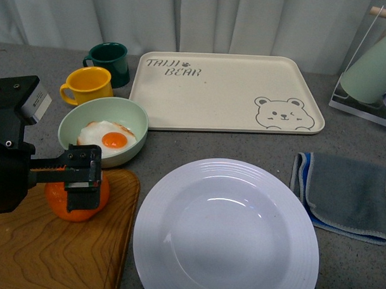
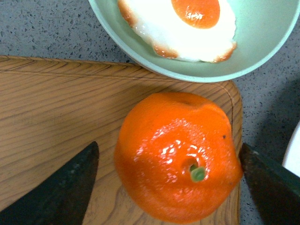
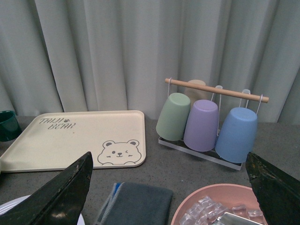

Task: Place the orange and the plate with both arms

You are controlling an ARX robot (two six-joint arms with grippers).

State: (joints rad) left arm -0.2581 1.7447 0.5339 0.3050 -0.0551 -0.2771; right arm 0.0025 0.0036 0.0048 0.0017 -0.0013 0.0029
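Plate (image 1: 160, 214) sits white and empty at the near middle of the table, upright, with nothing touching it. Orange (image 1: 76, 211) is just left of the plate, resting on a wooden board (image 1: 43, 253) at the board corner closest to the plate, stem dot facing up. Left gripper (image 1: 83, 179) is down over the orange with its jaws apart, one finger on each side. In the left wrist view, one finger (image 2: 265, 185) meets the orange's skin and the other (image 2: 61, 190) stands clear with bare board between, so it is not clamped. Green bowl (image 1: 72, 117) holding a fried egg (image 1: 107, 139) is behind and left of the plate, just beyond the orange. Yellow mug (image 1: 87, 85) and dark green mug (image 1: 111, 60) are further back left of the plate. Bear tray (image 1: 226, 88) lies flat behind the plate. Grey cloth (image 1: 346, 195) is right of the plate, and the cup rack (image 1: 372, 71) is back right. Right gripper (image 3: 168, 199) is out of the front view; its wrist camera shows the jaws spread wide with nothing between them, and a pink bowl (image 3: 187, 213) of ice close by.
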